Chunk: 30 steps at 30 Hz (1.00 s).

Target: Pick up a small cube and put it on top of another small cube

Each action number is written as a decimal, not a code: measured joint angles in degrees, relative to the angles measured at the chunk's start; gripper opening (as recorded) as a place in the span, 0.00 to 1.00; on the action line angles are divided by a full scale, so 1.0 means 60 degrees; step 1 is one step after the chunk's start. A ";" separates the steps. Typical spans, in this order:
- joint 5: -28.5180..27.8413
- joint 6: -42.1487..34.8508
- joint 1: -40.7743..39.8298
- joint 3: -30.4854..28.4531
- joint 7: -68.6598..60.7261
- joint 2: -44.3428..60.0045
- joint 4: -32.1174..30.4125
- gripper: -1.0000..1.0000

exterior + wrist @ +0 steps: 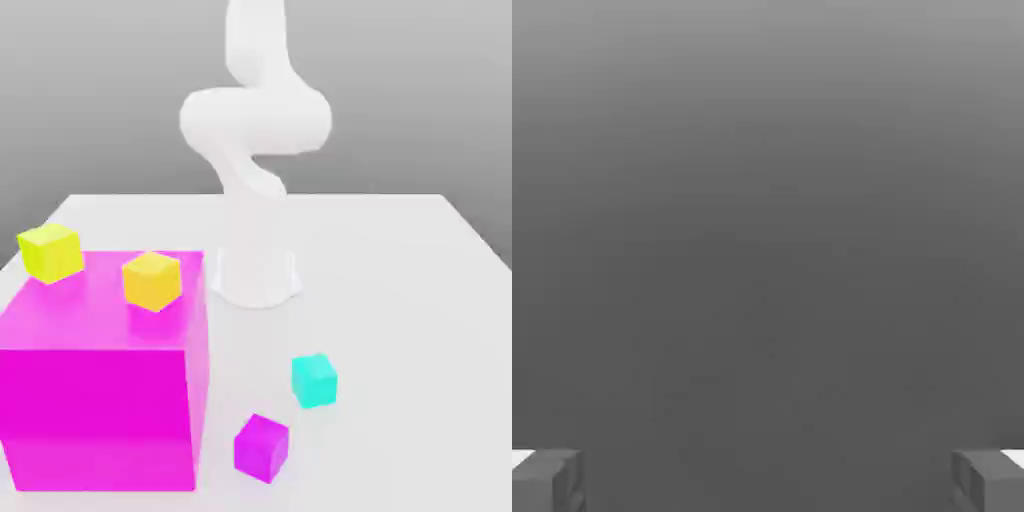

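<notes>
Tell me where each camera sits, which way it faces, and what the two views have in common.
Exterior view: off the arm, raised, looking down across the white table at the arm and its base; the big magenta block, two yellow cubes, the small cyan cube and a small purple cube lie before it.
Hand view: on the hand, facing plain grey; the gripper shows as two fingertips set wide apart.
Shared: no cube or block appears in both.
</notes>
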 joint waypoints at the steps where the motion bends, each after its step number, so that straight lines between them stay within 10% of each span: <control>1: -0.0061 0.0183 0.0181 -0.0105 -0.0437 0.0208 -0.0216 0.50; 30: -0.1093 0.5010 0.4390 -0.2395 -1.2567 0.5788 -0.5977 0.50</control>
